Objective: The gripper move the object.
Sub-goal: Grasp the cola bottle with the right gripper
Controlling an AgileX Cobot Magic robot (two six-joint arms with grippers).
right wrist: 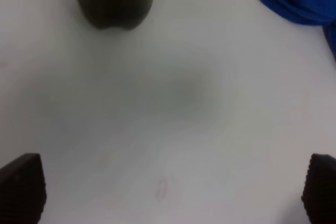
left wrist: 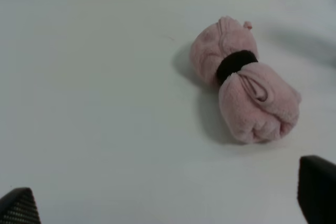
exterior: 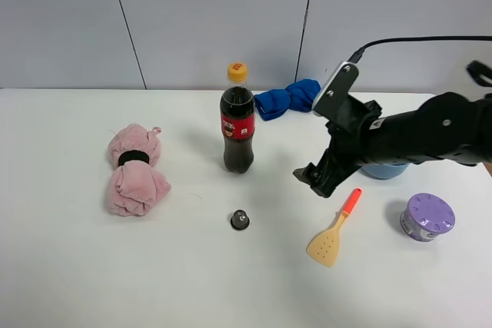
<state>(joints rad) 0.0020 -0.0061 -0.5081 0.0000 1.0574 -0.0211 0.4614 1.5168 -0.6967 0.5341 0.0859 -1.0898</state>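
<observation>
Clearly | right claw was held wide open and empty, apart from upright cola bottle | left claw was spread, nothing gripped.

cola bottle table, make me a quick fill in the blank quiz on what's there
1. The cola bottle stands ____ on the table.
2. A ____ band binds the pink towel roll.
3. The right gripper is ____, holding nothing.
4. The tub beside the spatula has a ____ lid.
Missing words: upright; black; open; purple.
</observation>
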